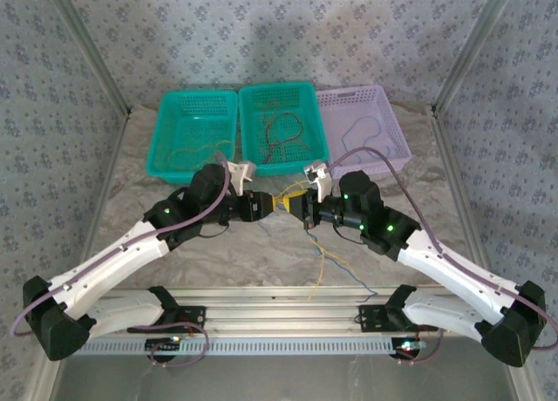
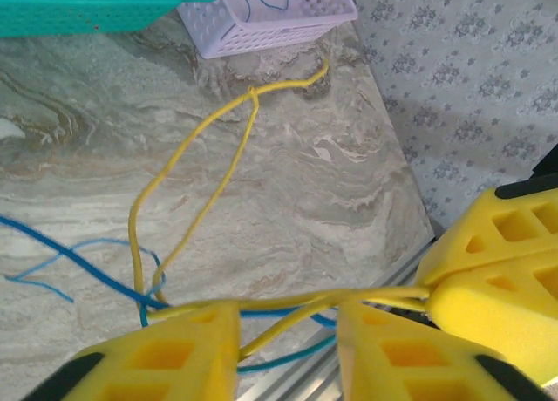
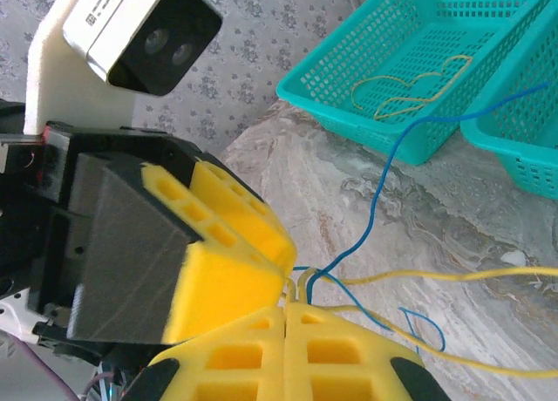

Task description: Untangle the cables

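Three in a row at the far side of the marble table (image 1: 218, 248): left teal basket (image 1: 196, 94), middle teal basket (image 1: 277, 87), lilac basket (image 1: 357, 91). Each has a thin wire lying inside, yellowish in the left one, blue in the lilac one, probably reddish in the middle one, though the top view is too small to be sure. Mid-table, the tangled cables (image 1: 283, 200) are bunched between the two grippers, which meet tip to tip. The right gripper (image 3: 286, 312) has its pads pressed together on the yellow strands (image 2: 253, 91), and a blue strand (image 3: 376, 211) comes out beside the seam. The left gripper (image 2: 288, 324) has its fingers apart, with yellow strands crossing the gap. Loose yellow and blue lengths lie over the table toward the near edge.
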